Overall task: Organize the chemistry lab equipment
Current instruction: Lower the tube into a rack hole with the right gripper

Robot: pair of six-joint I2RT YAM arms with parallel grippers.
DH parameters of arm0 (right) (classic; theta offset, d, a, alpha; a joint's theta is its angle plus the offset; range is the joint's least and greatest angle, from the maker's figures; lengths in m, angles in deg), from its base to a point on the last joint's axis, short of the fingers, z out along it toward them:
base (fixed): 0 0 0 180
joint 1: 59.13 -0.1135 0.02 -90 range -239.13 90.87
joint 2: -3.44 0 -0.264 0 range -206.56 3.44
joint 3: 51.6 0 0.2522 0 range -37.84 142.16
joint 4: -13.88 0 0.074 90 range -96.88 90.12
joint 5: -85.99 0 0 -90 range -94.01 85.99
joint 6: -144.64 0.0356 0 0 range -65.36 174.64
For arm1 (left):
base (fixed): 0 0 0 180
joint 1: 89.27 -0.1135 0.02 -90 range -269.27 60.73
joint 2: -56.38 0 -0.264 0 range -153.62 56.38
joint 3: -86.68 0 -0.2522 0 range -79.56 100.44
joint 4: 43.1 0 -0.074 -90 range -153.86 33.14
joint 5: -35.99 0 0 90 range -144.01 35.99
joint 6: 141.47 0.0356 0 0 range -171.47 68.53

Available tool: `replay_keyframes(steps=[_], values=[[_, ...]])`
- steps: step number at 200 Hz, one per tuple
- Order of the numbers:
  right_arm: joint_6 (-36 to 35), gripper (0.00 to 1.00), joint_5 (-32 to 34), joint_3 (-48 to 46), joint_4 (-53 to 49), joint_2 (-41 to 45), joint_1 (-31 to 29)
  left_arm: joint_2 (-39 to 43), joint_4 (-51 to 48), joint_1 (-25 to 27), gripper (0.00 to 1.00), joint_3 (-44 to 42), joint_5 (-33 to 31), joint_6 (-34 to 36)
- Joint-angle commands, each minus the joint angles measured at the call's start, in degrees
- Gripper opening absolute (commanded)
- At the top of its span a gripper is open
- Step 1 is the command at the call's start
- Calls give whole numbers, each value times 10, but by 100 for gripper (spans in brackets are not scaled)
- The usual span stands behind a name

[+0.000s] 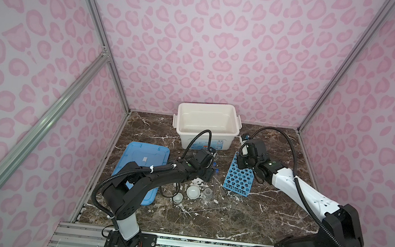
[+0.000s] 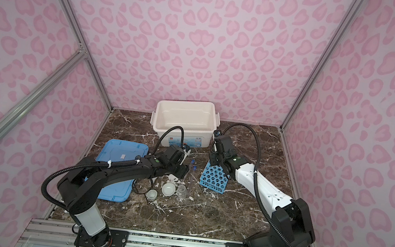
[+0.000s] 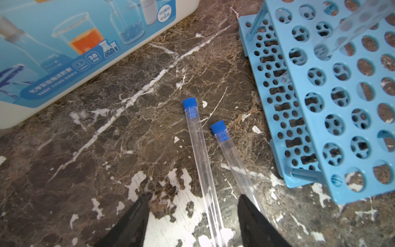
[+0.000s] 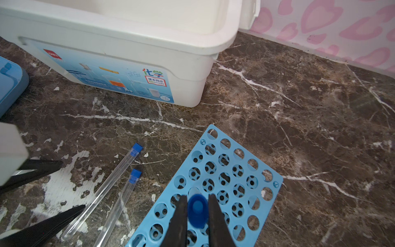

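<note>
My right gripper (image 4: 197,198) is shut on the blue cap of a clear tube (image 3: 354,27). It holds the tube upright over the blue perforated rack (image 1: 238,179), with the lower end close to a hole. Two more blue-capped tubes (image 3: 198,139) lie side by side on the marble, left of the rack. My left gripper (image 3: 194,195) hangs open just above them. One tube runs between its fingers and the other passes under one finger. In both top views a white cup (image 1: 177,198), a white dish (image 1: 193,192), a small beaker (image 1: 207,193) and a black wire stand (image 1: 166,192) sit near the left arm.
The large white storage box (image 1: 189,138) stands open at the back centre, close behind both grippers. A flat blue lid (image 1: 141,158) lies at the left under the left arm. Pink patterned walls enclose the table on three sides.
</note>
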Motion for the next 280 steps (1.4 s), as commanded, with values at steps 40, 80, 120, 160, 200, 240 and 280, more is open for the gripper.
replay_keyframes(steps=[40,80,120,160,200,240,280], values=[[11,29,0,0,-37,-3,2,-8,-5,3,68,11,-6,0],[16,37,0,0,-37,-2,1,-10,-11,7,68,15,-12,3],[17,42,-5,2,-36,1,1,-11,-13,9,68,16,-15,2],[22,52,-6,8,-40,6,1,-16,-18,11,68,21,-19,2],[32,59,-14,12,-40,17,5,-27,-31,16,67,33,-21,3],[40,62,-24,12,-39,26,11,-40,-45,19,65,41,-29,2],[47,64,-40,4,-32,47,27,-54,-55,19,62,50,-29,-1]])
